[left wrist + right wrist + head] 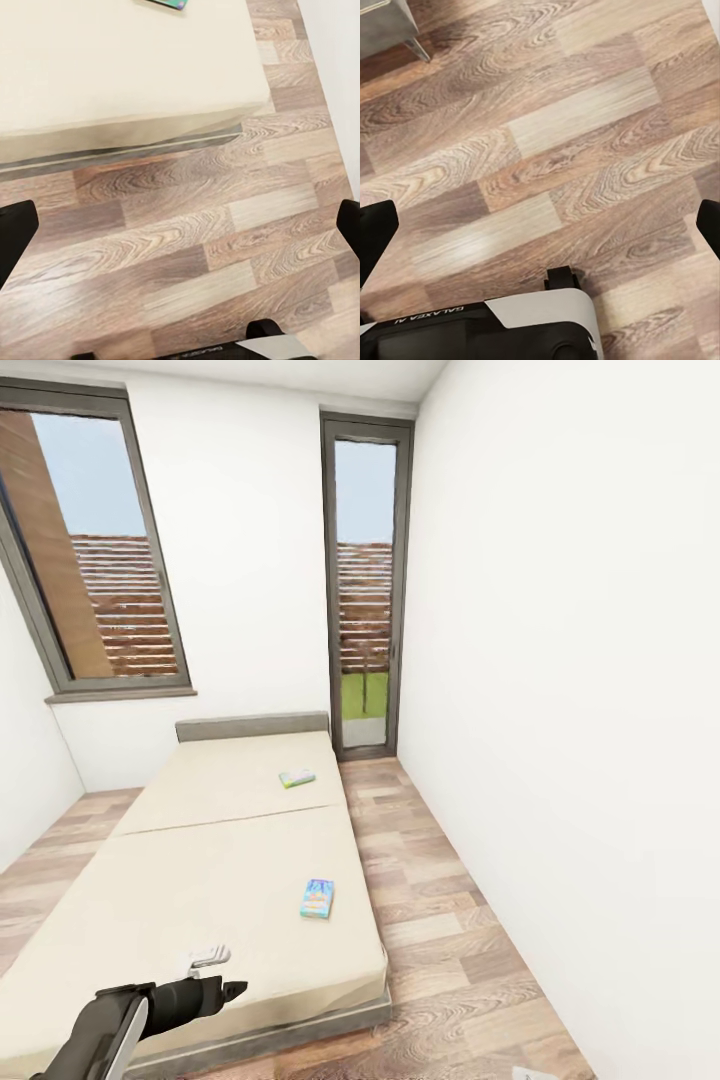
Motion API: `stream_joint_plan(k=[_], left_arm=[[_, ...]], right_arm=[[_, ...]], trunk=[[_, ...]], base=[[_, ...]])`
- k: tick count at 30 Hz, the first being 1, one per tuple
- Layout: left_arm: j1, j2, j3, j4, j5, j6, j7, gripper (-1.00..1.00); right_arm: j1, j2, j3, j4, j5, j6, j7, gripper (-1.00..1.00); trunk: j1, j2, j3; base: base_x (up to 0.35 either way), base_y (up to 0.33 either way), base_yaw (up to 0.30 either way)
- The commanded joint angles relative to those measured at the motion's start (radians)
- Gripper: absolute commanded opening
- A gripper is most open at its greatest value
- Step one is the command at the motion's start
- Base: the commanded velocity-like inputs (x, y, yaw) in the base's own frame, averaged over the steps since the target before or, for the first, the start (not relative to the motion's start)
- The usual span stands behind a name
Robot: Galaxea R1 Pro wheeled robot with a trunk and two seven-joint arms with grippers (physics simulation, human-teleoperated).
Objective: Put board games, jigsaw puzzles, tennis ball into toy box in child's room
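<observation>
Two board games lie on the beige bed [200, 860]. A bluish one [317, 898] is near the bed's right edge, and a white-green one [297, 778] lies farther back towards the headboard. My left gripper [215, 985] hovers over the floor by the bed's near edge, well short of the bluish box. In the left wrist view the left gripper [180, 232] is open and empty over the floor, with the bed [112, 60] and a corner of a board game [169, 3] beyond. My right gripper [540, 232] is open and empty over bare planks. The table, toy box, jigsaw puzzles and tennis ball are out of view.
A strip of wood-plank floor [440, 920] runs between the bed and the white right wall [580, 710]. A narrow glass door [364, 590] and a window [100, 550] are in the far wall. A grey corner [386, 22] juts in over the floor in the right wrist view.
</observation>
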Motion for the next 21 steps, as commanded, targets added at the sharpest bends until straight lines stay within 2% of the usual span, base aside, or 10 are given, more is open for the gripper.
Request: stream_joint_plan(k=[1,5,12,21], left_arm=[[-0.001,-0.002,0.002,-0.001,0.0,0.007,-0.004,1.0],[-0.001,-0.007,0.002,-0.001,0.0,0.007,-0.004,1.0],[-0.001,-0.01,0.001,-0.002,0.0,0.008,-0.004,1.0],[-0.001,-0.012,0.001,-0.002,0.0,0.007,-0.004,1.0]], right_arm=[[0.0,0.001,-0.002,-0.002,-0.009,0.005,-0.004,1.0],[0.0,0.001,-0.001,-0.002,-0.009,0.005,-0.004,1.0],[0.0,0.001,-0.001,-0.002,-0.009,0.005,-0.004,1.0],[0.0,0.001,-0.001,-0.002,-0.009,0.003,-0.005,1.0]], trunk=[[0.001,-0.002,-0.004],[0.001,-0.002,-0.011],[0.001,-0.002,-0.022],[0.001,-0.002,-0.037]], base=[[-0.002,-0.007,0.0],[-0.001,-0.08,0.0],[0.0,-0.202,0.0],[0.0,-0.039,0.0]])
